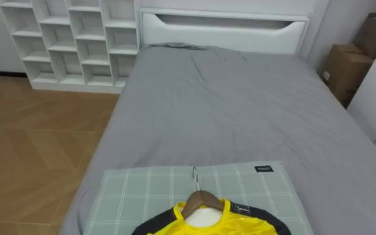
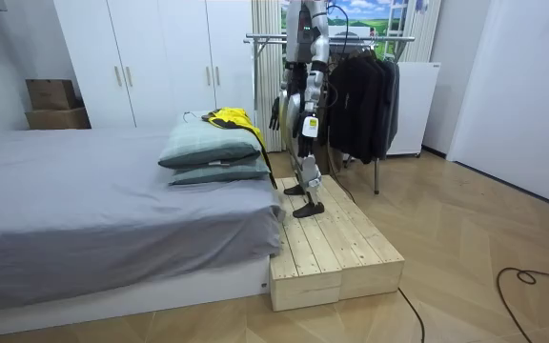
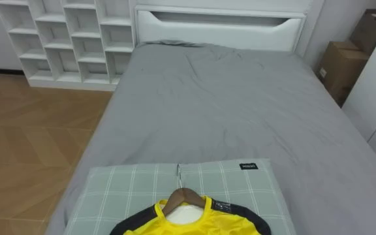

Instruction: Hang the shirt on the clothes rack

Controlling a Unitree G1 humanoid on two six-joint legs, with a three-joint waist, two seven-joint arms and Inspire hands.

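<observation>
We stand on the platform (image 2: 336, 243) at the bed's (image 1: 240, 111) foot. A shirt (image 1: 230, 226) on its hanger (image 1: 204, 198) tops the pillow (image 1: 142, 189) – floor (image 1: 38, 143) lies open leftward. The left hand (image 2: 308, 122) and right hand (image 2: 276, 110) hang down – both are open and empty.

I'm looking down the length of a bed (image 3: 227, 111) covered with a grey sheet, lightly creased near the white headboard (image 3: 220, 26) at the far end. At the near end lies a pale green checked pillow (image 3: 247, 189) with a small dark label by its far right corner. On the pillow rests a yellow shirt (image 3: 188, 227) with dark shoulders, on a wooden hanger (image 3: 183, 196) whose metal hook points toward the headboard. Left of the bed I see wooden floor (image 3: 31, 143) and a white shelf unit (image 3: 64, 39) against the far wall. Cardboard boxes (image 3: 337, 72) stand at the far right.
</observation>
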